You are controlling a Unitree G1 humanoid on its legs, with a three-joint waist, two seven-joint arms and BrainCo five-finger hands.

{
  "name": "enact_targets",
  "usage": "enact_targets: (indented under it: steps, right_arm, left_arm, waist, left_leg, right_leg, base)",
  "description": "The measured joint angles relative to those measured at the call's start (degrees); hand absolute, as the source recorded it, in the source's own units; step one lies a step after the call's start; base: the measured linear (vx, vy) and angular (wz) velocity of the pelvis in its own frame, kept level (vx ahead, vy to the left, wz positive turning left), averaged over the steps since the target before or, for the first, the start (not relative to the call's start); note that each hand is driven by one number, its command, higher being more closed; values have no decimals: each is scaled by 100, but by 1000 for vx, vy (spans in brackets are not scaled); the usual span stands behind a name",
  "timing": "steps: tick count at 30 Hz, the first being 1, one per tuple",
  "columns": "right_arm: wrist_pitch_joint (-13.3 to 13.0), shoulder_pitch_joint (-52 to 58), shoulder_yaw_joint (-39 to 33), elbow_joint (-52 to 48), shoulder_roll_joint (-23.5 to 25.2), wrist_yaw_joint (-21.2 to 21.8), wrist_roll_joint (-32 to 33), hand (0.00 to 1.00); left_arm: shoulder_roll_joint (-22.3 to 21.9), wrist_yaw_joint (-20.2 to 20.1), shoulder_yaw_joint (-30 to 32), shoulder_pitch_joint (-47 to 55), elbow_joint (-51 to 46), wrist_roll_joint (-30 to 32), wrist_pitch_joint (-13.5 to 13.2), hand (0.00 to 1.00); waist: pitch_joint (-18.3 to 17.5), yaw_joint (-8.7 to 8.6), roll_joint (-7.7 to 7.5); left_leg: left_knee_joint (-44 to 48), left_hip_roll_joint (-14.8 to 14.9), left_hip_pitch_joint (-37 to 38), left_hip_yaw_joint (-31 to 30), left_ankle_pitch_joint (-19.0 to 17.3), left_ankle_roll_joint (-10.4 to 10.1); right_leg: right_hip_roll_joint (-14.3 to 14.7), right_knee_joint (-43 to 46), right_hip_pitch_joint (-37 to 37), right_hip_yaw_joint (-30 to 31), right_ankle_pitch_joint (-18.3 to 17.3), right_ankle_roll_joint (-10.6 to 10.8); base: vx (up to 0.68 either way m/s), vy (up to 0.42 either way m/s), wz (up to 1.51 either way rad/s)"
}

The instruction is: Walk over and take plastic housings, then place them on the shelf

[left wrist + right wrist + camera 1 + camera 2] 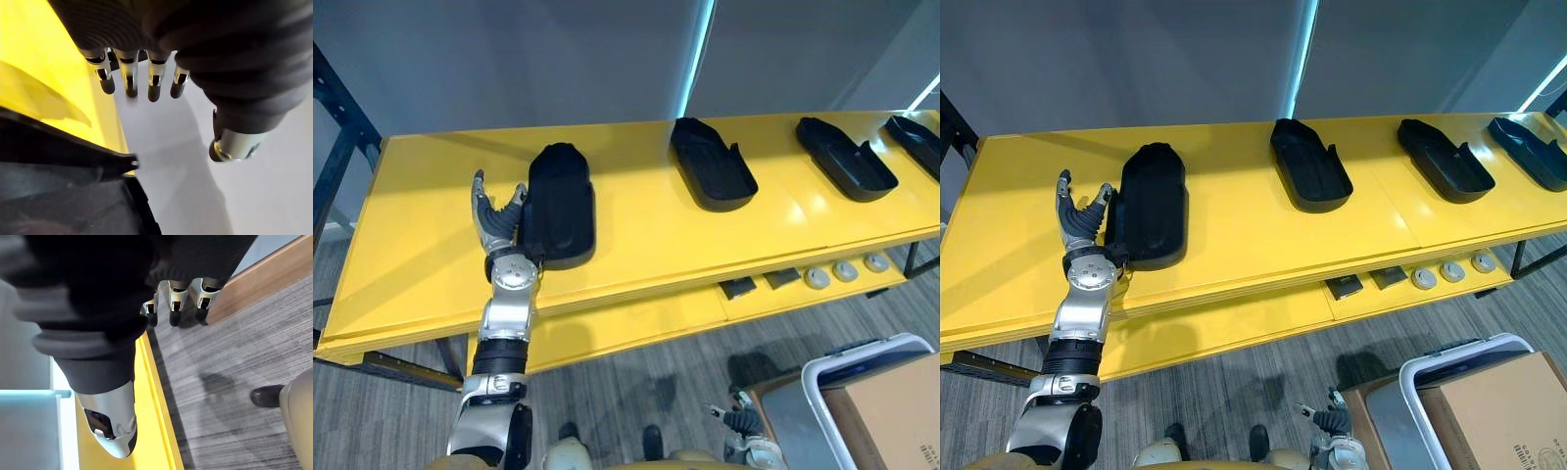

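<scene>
So the biggest thing here is the long yellow shelf, and four black plastic housings sit in a row along its top. The one at the shelf's left end lies hollow side up, and the other three toward the shelf's right end lie hollow side up too. They're spaced well apart, I'd guess so each gets its own slot. Below the shelf's right end there's a white-rimmed bin with a cardboard box beside it. The left hand is over the shelf top, right beside the left-end housing, with fingers straight and thumb spread wide. It's gripping nothing, and I can't tell if the thumb actually touches the housing's edge. To me that reads as letting go after setting it down. The right hand hangs low in front of the shelf, fingers relaxed and holding nothing. Smallest bits are a few round discs and dark square pieces on the shelf's lower tier.
</scene>
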Motion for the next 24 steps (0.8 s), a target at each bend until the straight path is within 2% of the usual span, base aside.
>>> enact_targets:
  steps: [4,8,10,13,17,18,24]
  right_arm:
    - [-3,24,5,-198,-5,0,1,0]
    - [-36,38,213,-233,-52,-5,9,0]
    - [-46,31,227,-233,-35,-3,54,0]
    - [-59,28,225,-227,-36,-4,104,0]
    - [-120,25,226,-204,-32,-8,114,0]
    - [-135,34,226,-190,-33,-12,113,0]
    - [-173,46,415,-139,-43,-24,110,0]
  left_arm:
    - [-43,71,50,0,-42,-219,-7,0]
    - [-60,282,-308,121,-1167,-244,-58,0]
    - [-66,403,-649,377,-2087,-26,-305,0]
    - [-171,382,-1042,956,-2793,330,-549,0]
    - [-451,347,-1289,1942,-3380,588,-719,0]
    - [-493,322,-1349,2169,-3470,594,-780,100]
    - [-575,74,-1581,3493,-3800,698,-1171,100]
  waist:
    - [119,-1,23]
    - [151,64,24]
    - [162,81,41]
    - [172,85,56]
    - [178,163,64]
    - [182,231,71]
    - [202,299,99]
  left_leg:
    - [-14,-2,72,4,0,-1]
    - [-18,-12,52,-30,0,-1]
    - [-19,-29,39,-72,1,-1]
    - [-14,-50,41,-138,1,0]
    - [-14,-66,54,-235,0,1]
    - [-16,-66,59,-244,0,1]
    - [-66,-141,126,-398,2,4]
  right_leg:
    - [-2,-10,72,2,0,0]
    - [-4,-23,72,-25,-2,0]
    - [-12,-30,86,-55,-4,0]
    - [-23,-33,133,-127,-9,3]
    - [-31,-21,200,-203,-53,6]
    - [-31,-7,202,-210,-64,5]
    - [-74,60,330,-428,-182,20]
  base:
    - [0,0,0]
    - [0,0,4]
    - [0,0,9]
    - [6,2,12]
    - [-17,2,14]
    - [-34,-3,12]
    - [-17,1,19]
